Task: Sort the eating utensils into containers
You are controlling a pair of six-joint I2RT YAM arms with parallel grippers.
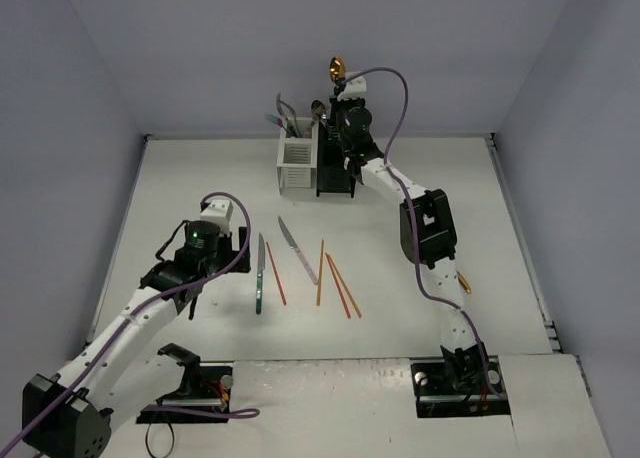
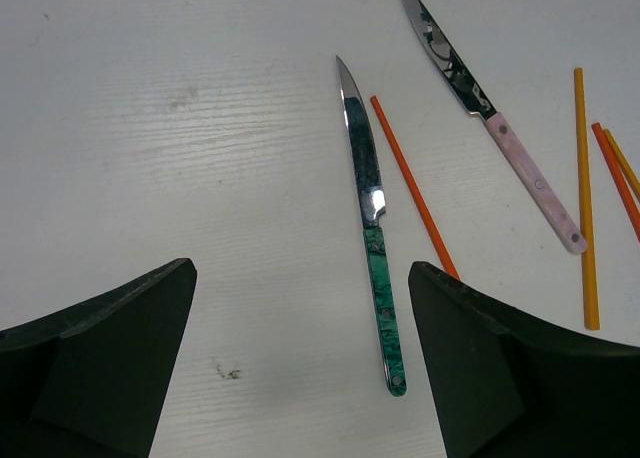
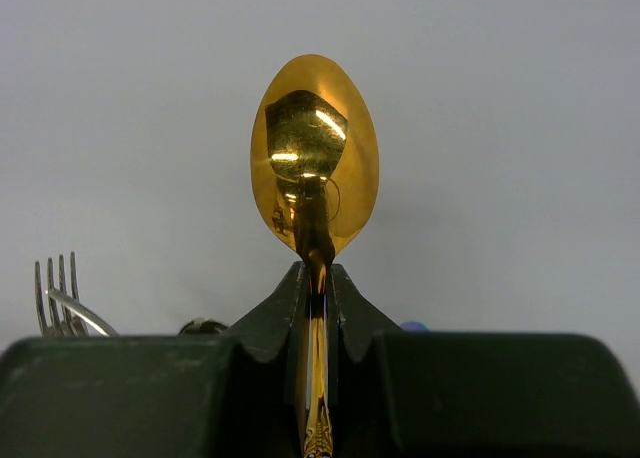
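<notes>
- Our right pincer is clamped on the gold spoon, bowl up, by the black caddy at the far side.
- Our left pincer is spread wide with nothing in it, over the surface near the teal-handled knife.
- We see the pink-handled knife and orange chopsticks lying to its right.

I see the caddies at the far side of the table. Knives and chopsticks lie before them.
</notes>
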